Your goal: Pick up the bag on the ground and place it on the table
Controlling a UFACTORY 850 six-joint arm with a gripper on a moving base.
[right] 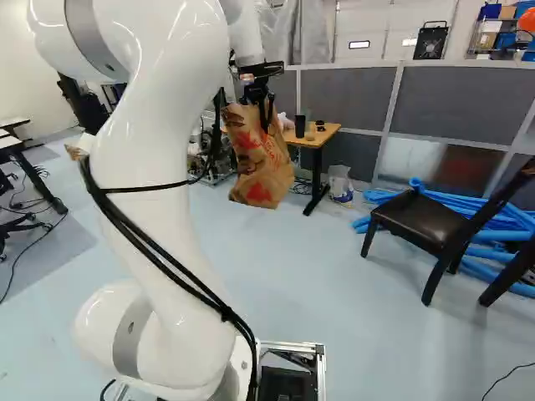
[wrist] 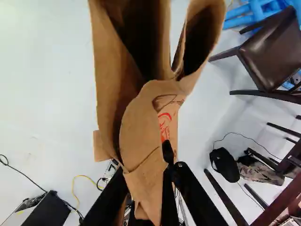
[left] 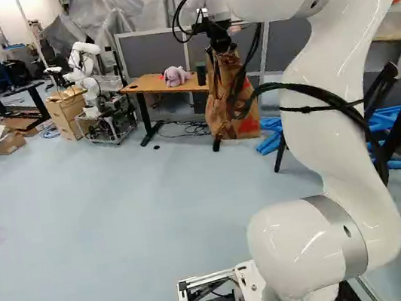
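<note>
Paper bag (right: pixel 257 163) hangs off the floor, short of the table's near edge; the gripper (right: pixel 263 104) pinches its top rim, presumably so the base can land first. It likely needs lifting above the tabletop (left: pixel 148 84). A plush toy (left: pixel 176 76) and, toward the right end, a dark cup (right: pixel 299 126) limit the landing spot.

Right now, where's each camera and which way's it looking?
Left base view: behind the arm, left; looks ahead at the table; arm right of middle.
Right base view: behind it, right; looks ahead too; arm left of middle.
Wrist view: on the wrist, looking along the gripper it sees, at the bag all three share.
</note>
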